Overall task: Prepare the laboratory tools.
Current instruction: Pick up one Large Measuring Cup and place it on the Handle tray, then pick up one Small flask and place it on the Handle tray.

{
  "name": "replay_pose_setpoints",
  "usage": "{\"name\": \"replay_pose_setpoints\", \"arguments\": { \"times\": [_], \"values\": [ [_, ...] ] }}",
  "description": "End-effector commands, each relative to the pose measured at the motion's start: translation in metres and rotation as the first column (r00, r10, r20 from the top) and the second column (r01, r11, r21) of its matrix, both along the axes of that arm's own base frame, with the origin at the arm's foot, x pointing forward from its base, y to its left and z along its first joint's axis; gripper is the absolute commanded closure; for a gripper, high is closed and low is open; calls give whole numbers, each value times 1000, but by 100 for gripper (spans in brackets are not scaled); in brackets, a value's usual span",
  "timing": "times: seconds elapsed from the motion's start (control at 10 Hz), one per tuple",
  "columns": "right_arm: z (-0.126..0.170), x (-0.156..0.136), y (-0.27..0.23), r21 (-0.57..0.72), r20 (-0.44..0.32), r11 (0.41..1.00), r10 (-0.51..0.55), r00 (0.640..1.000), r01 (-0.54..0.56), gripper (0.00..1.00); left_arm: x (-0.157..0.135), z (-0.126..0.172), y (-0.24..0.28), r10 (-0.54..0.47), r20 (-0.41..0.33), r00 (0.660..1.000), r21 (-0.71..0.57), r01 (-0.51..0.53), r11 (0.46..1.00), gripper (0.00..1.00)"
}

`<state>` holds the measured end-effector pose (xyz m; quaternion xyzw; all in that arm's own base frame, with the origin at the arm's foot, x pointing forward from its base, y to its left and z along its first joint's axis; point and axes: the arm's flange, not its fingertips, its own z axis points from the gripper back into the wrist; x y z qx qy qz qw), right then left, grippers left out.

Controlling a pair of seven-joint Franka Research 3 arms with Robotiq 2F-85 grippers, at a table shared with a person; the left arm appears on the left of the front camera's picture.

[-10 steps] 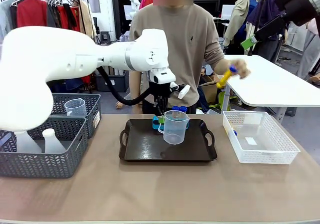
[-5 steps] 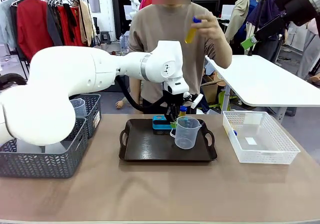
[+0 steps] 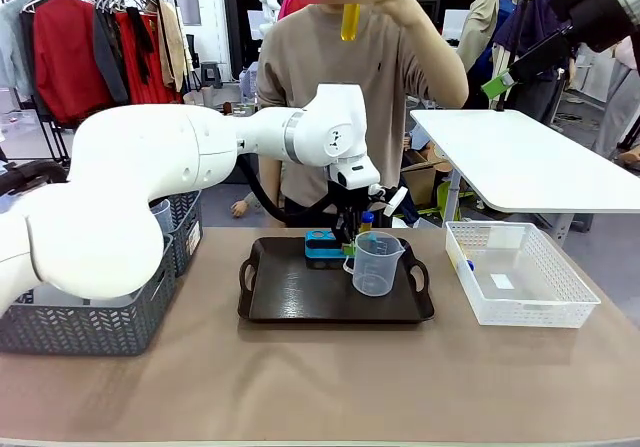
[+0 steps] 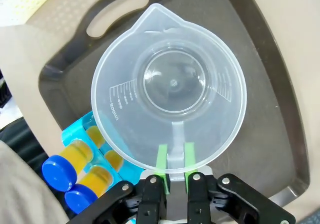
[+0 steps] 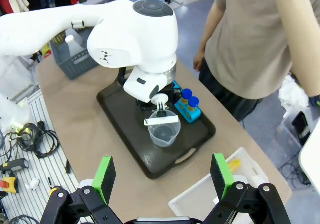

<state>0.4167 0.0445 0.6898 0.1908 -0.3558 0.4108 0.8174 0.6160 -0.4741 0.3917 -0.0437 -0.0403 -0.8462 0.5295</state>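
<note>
A clear measuring beaker (image 3: 377, 264) stands at the right of the dark tray (image 3: 290, 297). My left gripper (image 3: 350, 245) is shut on its handle. From above, the green pads (image 4: 162, 160) pinch the handle just behind the beaker (image 4: 172, 83). A blue rack (image 4: 92, 139) beside it holds amber tubes with blue caps (image 4: 59, 173). The person holds another amber tube (image 3: 349, 19) up high in one hand. My right gripper (image 5: 163, 176) hangs open high above the table, well to the right of the tray (image 5: 125, 134) and the beaker (image 5: 164, 131).
The white mesh basket (image 3: 520, 297) sits right of the tray with a yellow tube (image 5: 231, 165) in it. Grey lattice baskets (image 3: 90, 327) stand at the left, one holding a second beaker (image 3: 160, 214). A white side table (image 3: 530, 167) stands behind, to the right.
My left arm carried the beaker rightward and lower onto the tray's right part, then held still. The person's hand lifted the amber tube from the right side up to head height.
</note>
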Motion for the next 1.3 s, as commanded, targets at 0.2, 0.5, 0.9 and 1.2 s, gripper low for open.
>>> {"name": "replay_pose_setpoints", "arguments": {
  "times": [0.2, 0.5, 0.9, 1.2],
  "values": [
    [2, 0, 0, 22, 4, 1000, 8, 1000, -8, 0, 4, 20, 0, 12, -34, 999, 0, -12, 1000, 3],
    [2, 0, 0, 22, 4, 1000, 8, 1000, -8, 0, -9, 45, 18, 3, -86, 996, 10, -2, 1000, 0],
    [2, 0, 0, 22, 4, 1000, 8, 1000, -8, 0, -30, 102, 50, 66, -55, 996, -17, -67, 998, 0],
    [2, 0, 0, 22, 4, 1000, 8, 1000, -8, 0, -13, 102, 38, 35, -40, 999, -6, -35, 999, 0]
  ]
}}
